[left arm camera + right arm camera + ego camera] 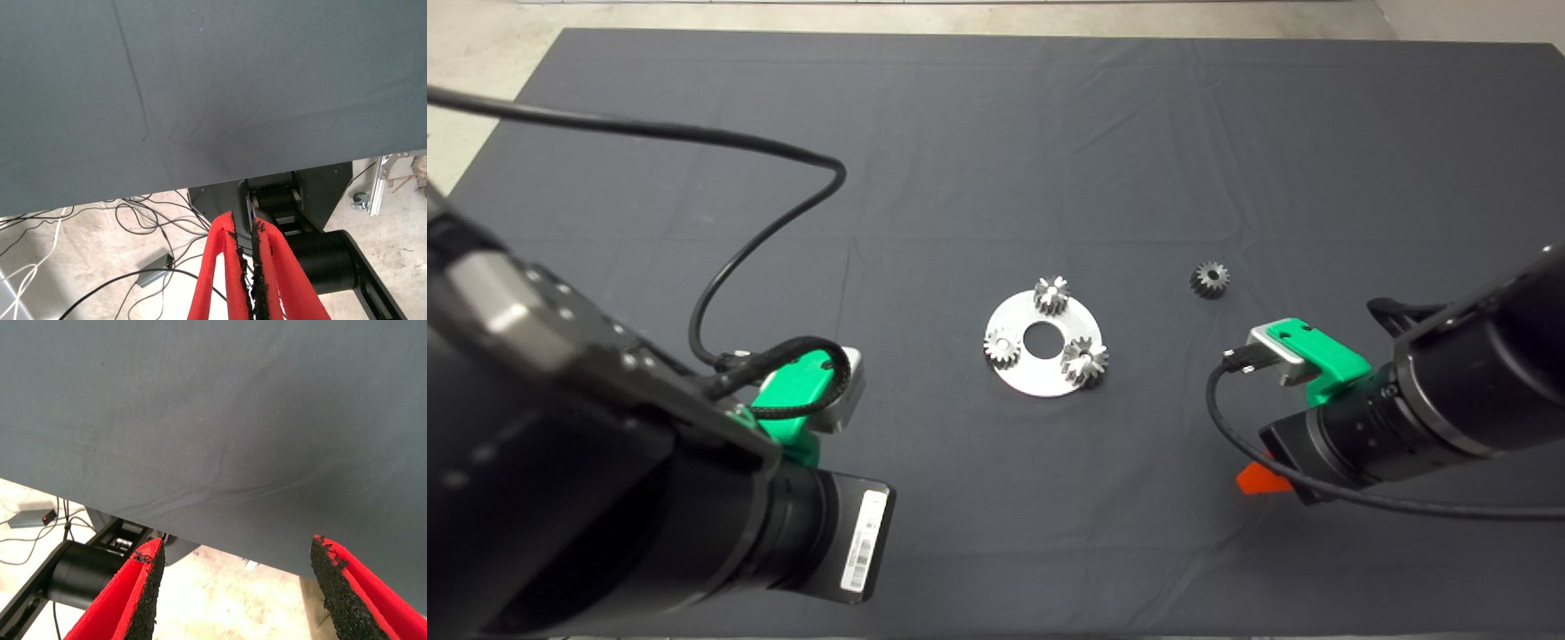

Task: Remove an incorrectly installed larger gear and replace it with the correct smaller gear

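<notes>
Dark mat [996, 133] | smaller gear [1209, 279]: dark-grey, toothed, lying alone

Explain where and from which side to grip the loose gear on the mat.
Probably from straight above, fingers closing on opposite sides of its toothed rim. The loose gear lies flat on the mat, hole up, clear of the plate. The open right gripper is nearer.

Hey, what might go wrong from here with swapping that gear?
The larger gear sits close to two other gears on the silver plate, so the open right pincer may nudge those instead. The smaller gear lies loose on the mat and may skid when pinched.
</notes>
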### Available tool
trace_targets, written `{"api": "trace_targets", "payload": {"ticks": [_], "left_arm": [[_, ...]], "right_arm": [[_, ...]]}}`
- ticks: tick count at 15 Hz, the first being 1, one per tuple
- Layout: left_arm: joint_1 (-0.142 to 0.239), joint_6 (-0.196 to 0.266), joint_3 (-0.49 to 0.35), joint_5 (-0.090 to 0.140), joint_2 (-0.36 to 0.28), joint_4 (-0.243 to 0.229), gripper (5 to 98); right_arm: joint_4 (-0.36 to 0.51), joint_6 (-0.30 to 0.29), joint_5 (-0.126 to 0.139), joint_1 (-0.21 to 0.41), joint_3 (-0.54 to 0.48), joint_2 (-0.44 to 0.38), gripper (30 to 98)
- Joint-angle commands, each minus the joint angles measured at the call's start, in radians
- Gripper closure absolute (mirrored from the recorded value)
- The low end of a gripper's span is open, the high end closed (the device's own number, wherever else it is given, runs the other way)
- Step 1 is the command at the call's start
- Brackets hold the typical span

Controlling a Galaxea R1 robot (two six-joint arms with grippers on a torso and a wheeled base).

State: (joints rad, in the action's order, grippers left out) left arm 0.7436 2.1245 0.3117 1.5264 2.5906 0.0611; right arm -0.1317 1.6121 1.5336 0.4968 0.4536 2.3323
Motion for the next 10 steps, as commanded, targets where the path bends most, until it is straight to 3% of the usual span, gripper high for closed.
{"api": "trace_targets", "payload": {"ticks": [1, 3, 5, 10], "left_arm": [[0.026, 0.005, -0.028, 0.053, -0.09, -0.003, 98.4], [0.025, -0.009, -0.033, 0.066, -0.196, -0.013, 98.4], [0.025, -0.058, -0.033, 0.075, -0.27, -0.02, 98.4], [0.025, -0.171, -0.031, 0.074, -0.422, -0.029, 98.4]], "right_arm": [[0.002, 0.005, 0.082, 0.074, -0.028, -0.058, 70.3], [-0.002, -0.019, 0.085, 0.075, 0.086, -0.025, 70.3], [-0.003, -0.151, 0.083, 0.12, 0.274, 0.061, 70.3], [-0.002, -0.435, 0.082, 0.262, 0.815, 0.4, 70.3]]}}
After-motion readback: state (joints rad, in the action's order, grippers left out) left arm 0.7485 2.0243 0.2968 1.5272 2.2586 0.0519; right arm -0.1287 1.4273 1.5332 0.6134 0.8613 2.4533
